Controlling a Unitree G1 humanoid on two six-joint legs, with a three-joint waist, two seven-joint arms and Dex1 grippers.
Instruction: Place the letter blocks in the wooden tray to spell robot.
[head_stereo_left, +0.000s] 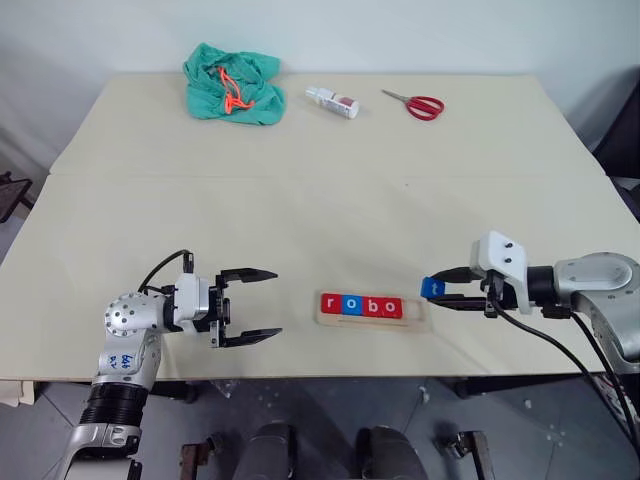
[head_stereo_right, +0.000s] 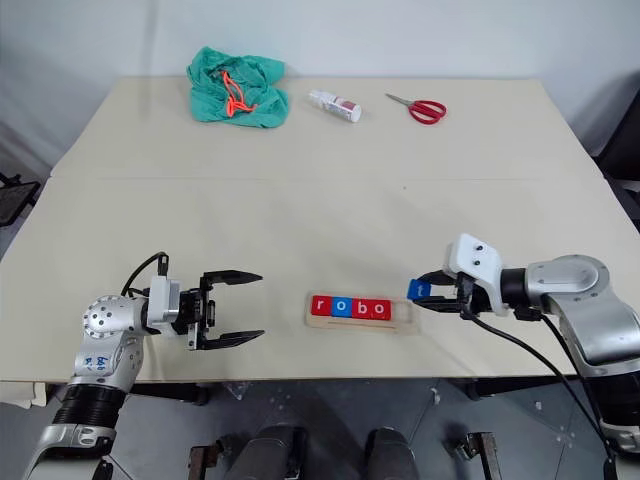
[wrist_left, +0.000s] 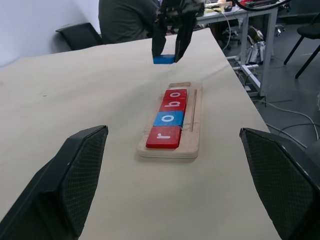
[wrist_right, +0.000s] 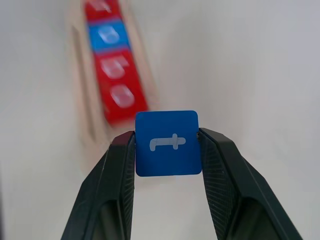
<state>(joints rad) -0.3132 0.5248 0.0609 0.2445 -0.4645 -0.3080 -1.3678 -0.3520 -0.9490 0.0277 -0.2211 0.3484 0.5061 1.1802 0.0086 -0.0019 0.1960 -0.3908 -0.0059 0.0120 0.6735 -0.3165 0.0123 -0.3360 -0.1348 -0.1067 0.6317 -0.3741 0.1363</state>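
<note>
**Listener:** What sits nearest you on the table (head_stereo_left: 300, 200)?

**Operator:** In the lower left of the head view I see my left hand (head_stereo_left: 250, 307), its two black fingers spread wide, holding nothing and pointing across toward the middle. In the lower middle, near the front edge, lies the wooden tray (head_stereo_left: 372, 320). Four letter blocks (head_stereo_left: 362, 306) fill its slot in a row: red r, blue o, red b, red o. The slot's end toward the right of the frame is still bare.

**Listener:** And the last letter?

**Operator:** In the lower right, my right hand (head_stereo_left: 440, 290) pinches the blue t block (head_stereo_left: 431, 288) between its fingers, held in the air just beside the tray's open end. It touches neither tray nor table.

**Listener:** So how far along are you?

**Operator:** I judge four of five are placed. What remains is setting the t down after the final o.

**Listener:** Anything farther back?

**Operator:** Along the top of the frame, well apart from the work: a crumpled green cloth (head_stereo_left: 232, 84) at upper left, a small white bottle (head_stereo_left: 332, 101) in the upper middle, and red-handled scissors (head_stereo_left: 416, 103) to its right.
</note>
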